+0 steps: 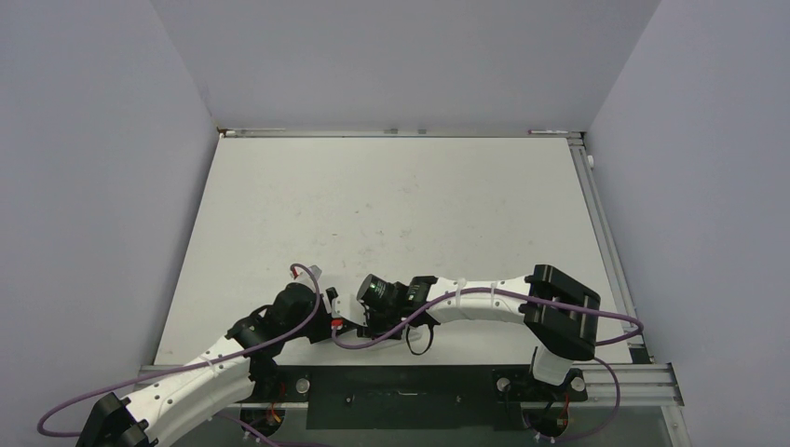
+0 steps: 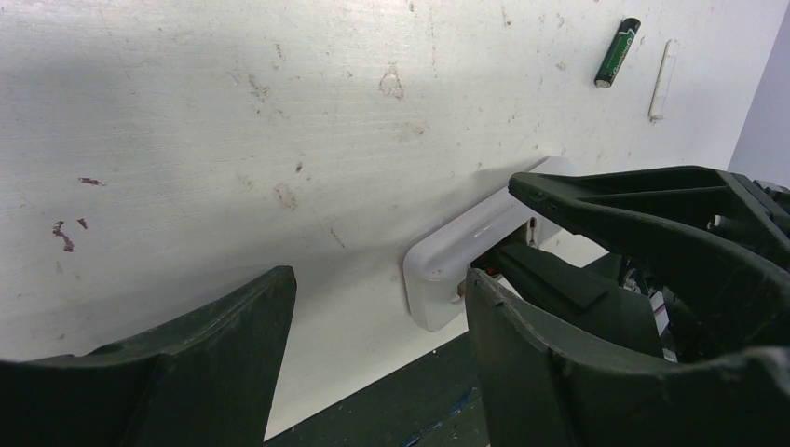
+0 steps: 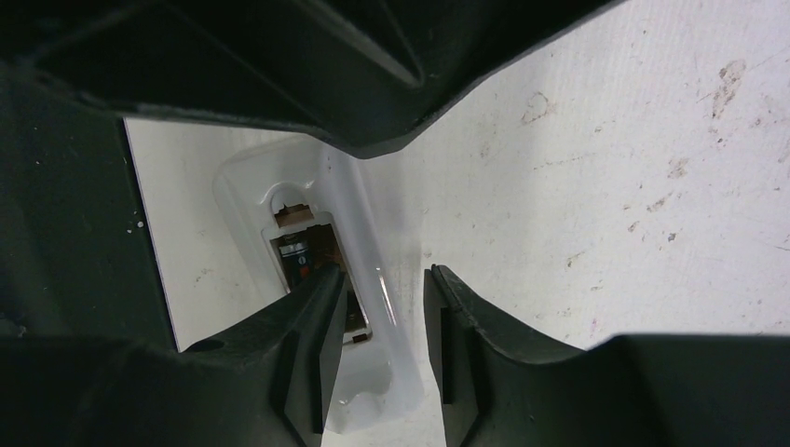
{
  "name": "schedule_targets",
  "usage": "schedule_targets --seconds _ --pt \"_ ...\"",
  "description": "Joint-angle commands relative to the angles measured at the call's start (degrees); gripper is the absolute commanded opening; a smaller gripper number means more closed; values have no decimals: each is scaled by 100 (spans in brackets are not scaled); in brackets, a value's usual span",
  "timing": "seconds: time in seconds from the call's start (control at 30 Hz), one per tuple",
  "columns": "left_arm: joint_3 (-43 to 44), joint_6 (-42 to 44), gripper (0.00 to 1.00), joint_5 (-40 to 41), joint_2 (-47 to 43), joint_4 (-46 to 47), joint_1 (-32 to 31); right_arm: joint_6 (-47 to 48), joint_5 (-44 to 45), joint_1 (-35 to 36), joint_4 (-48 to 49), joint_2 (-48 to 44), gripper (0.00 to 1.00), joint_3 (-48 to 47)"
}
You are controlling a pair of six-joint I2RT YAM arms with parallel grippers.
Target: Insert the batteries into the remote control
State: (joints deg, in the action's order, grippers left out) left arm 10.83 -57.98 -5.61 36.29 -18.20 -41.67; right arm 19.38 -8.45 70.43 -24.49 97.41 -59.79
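small slim white plastic remote control (image 2: 456, 256) lay bay-up just ahead of the left gripper (image 2: 377, 284), whose jaws stood wide and empty. the right gripper (image 3: 384, 279) was narrow around the remote's long wall, one finger in the bay; whether it pinched, i could not tell. a dark cylindrical battery (image 3: 298, 253) seemed seated just beyond that finger. a green-black loose battery (image 2: 618, 53) lay far ahead-right of the left gripper, beside a thin white strip (image 2: 660, 80). likely half done. the fingers hid the rest of the bay.

Remote (image 2: 466, 237) glossy wht plastic; table (image 2: 233, 112) matt, scuffed.
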Motion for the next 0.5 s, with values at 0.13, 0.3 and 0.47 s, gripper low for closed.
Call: schedule_targets --seconds 0.13,0.3,0.47 --pt "-35 63 64 -62 68 158 44 -118 147 -21 225 -255 36 -60" --pt "-37 67 64 -131 88 173 45 -306 636 -23 275 -553 36 -94" --pt "-98 50 64 -231 95 223 44 -668 1073 -15 290 -1028 37 -11"
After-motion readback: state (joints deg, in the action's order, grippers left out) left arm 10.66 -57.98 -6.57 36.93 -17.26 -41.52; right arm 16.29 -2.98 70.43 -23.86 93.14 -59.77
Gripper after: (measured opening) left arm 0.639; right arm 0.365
